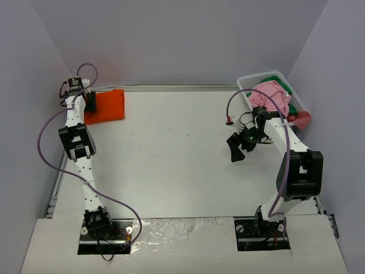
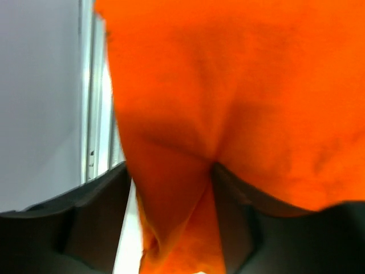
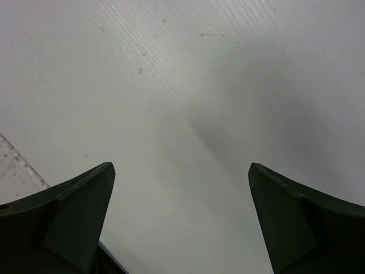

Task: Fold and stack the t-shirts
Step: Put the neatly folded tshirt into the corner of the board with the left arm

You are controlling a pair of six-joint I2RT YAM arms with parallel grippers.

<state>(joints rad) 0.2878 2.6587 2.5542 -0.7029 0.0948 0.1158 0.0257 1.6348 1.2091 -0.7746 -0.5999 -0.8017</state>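
The folded orange t-shirt point(image 1: 107, 105) lies at the table's far left corner. My left gripper point(image 1: 89, 103) is down at its left edge. In the left wrist view the orange t-shirt point(image 2: 239, 85) fills the right two thirds of the frame, and a fold of it lies loose between my left gripper's open fingers. The jaws stand apart, and a strip of white table shows between the left finger point(image 2: 97, 217) and the cloth. A pink t-shirt point(image 1: 268, 94) and a green one point(image 1: 296, 106) are piled in the white basket point(image 1: 250, 81). My right gripper point(image 1: 236, 149) point(image 3: 181, 168) hovers wide open over bare table, holding nothing.
The white slotted basket stands at the far right corner, with a reddish-pink cloth point(image 1: 303, 120) hanging over its near rim. Grey walls close in the table on the left, back and right. A metal rail point(image 2: 91, 114) runs along the left edge beside the orange shirt.
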